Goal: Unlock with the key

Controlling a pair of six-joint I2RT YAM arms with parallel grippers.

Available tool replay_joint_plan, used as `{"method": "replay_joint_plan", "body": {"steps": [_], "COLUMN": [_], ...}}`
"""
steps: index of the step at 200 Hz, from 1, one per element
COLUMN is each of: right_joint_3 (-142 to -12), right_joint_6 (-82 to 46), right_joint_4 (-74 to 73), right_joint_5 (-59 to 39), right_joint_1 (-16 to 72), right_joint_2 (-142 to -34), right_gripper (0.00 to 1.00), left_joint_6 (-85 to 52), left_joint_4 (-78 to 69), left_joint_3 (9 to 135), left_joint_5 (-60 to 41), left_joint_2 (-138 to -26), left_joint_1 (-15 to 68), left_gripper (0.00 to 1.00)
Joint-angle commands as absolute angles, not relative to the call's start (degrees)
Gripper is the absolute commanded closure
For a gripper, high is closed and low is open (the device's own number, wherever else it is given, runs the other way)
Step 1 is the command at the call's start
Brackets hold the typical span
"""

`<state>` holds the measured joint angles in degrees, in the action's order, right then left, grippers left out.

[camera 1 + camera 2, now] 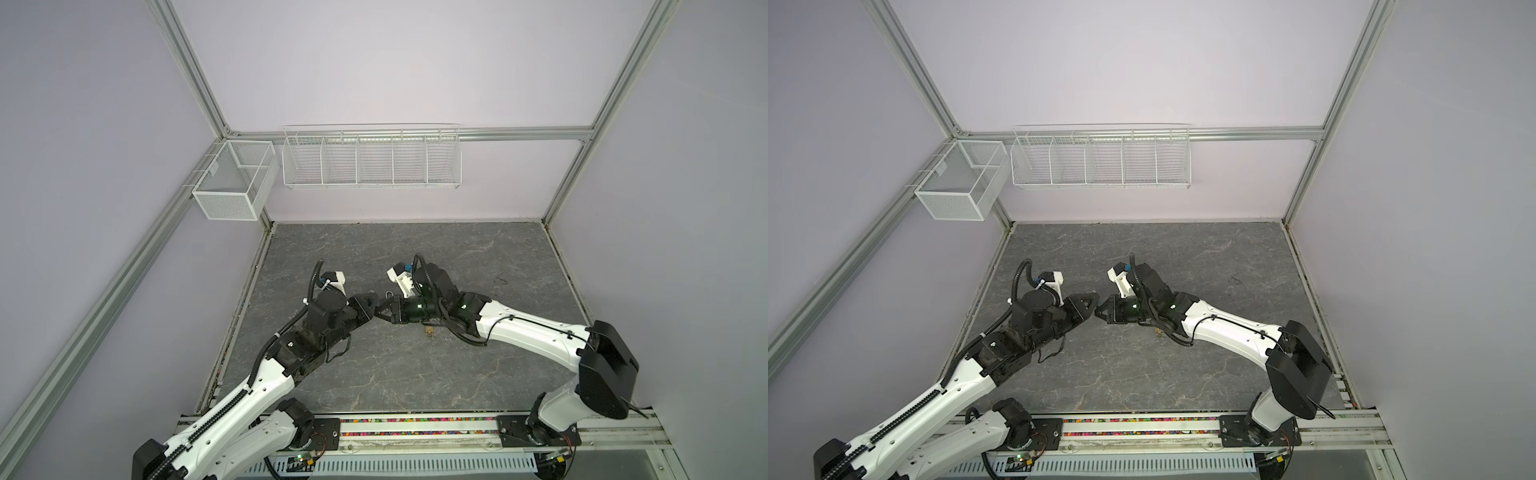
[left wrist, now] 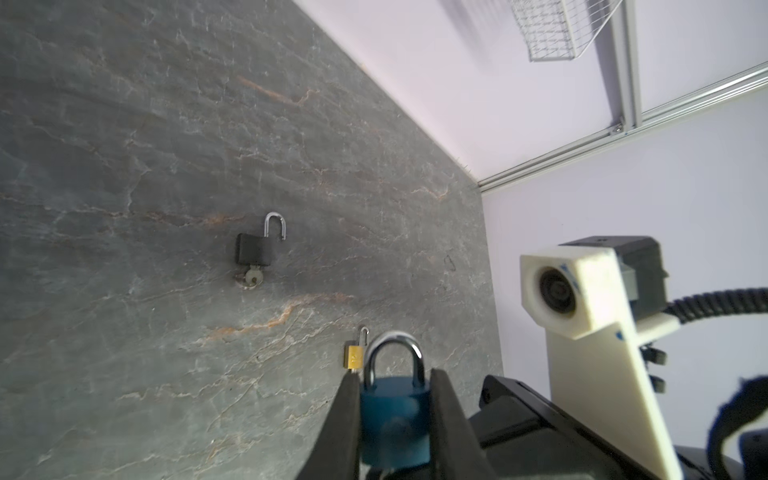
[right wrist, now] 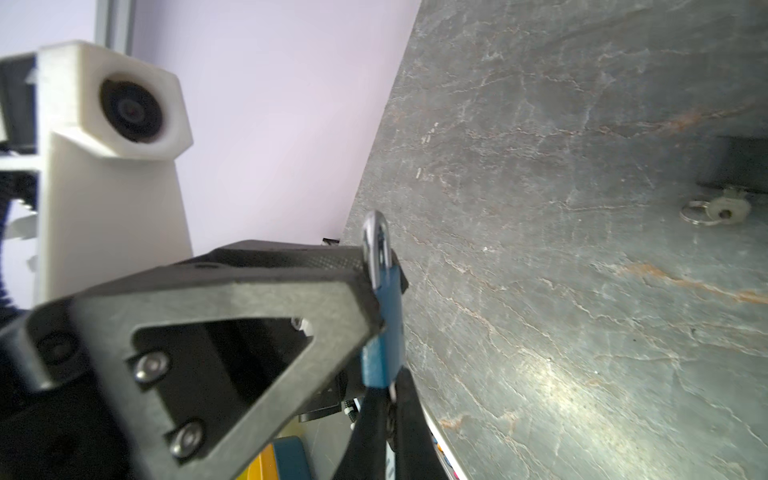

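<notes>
While the left claw (image 2: 394, 374) grasps a blue padlock (image 2: 395, 419) between its fingers, clear of the desk (image 1: 415, 374), the right claw (image 3: 388, 384) stands clenched at the padlock's underside, and whatever it pinches there is too blurred to make out. The blue padlock's shackle sits with both legs in the body. In both top views the two claws meet tip to tip over the middle of the desk, the arms reaching in from either side. A black padlock (image 2: 253, 251) lies flat on the stone-patterned surface well apart from them, its shackle sprung open on one side and a key (image 2: 251, 277) standing in its keyhole, a ring (image 3: 698, 212) hanging from the key's head. A small brass padlock (image 2: 353, 357) lies on the desk beneath the right arm, seen from the left wrist just beyond the blue one.
</notes>
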<state>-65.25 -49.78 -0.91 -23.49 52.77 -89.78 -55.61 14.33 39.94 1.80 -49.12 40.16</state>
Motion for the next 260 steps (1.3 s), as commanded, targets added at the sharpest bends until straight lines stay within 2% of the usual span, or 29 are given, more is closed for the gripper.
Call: {"method": "replay_joint_plan", "body": {"steps": [1, 50, 114, 160, 213, 223, 260], "right_joint_3": [-66.2, -64.5, -62.3, -64.2, -67.7, -68.1, -68.0], "right_joint_6": [-51.0, -53.5, -54.1, -47.8, -38.4, -36.7, -31.7], "right_joint_4": [-15.5, -19.9, -24.3, -13.4, 1.9, 4.5, 11.9], "right_joint_5": [-29.0, -31.4, -31.8, -28.0, -19.2, -17.7, -12.3], "right_joint_1": [52.7, 52.5, 52.3, 52.4, 52.9, 53.1, 53.9], "right_joint_2": [-86.6, -85.1, -82.0, -81.2, -80.7, -80.6, -79.6], "right_gripper": [0.93, 0.94, 0.94, 0.93, 0.92, 0.90, 0.69], "left_joint_6": [-54.0, -52.1, -52.1, -51.0, -50.2, -50.5, -51.8], "left_joint_4": [17.6, 18.4, 14.7, 15.0, 15.3, 15.8, 20.7], "left_joint_3": [38.2, 38.4, 37.4, 39.5, 43.5, 43.9, 46.5], "left_joint_5": [-2.0, -0.5, -4.9, -3.3, 1.9, 3.5, 11.5], "left_joint_2": [-49.7, -49.9, -48.1, -48.4, -50.0, -50.2, -52.0], "left_joint_1": [41.5, 41.1, 38.8, 38.3, 38.3, 38.3, 38.3], "left_gripper": [1.00, 1.00, 1.00, 1.00, 1.00, 1.00, 1.00]}}
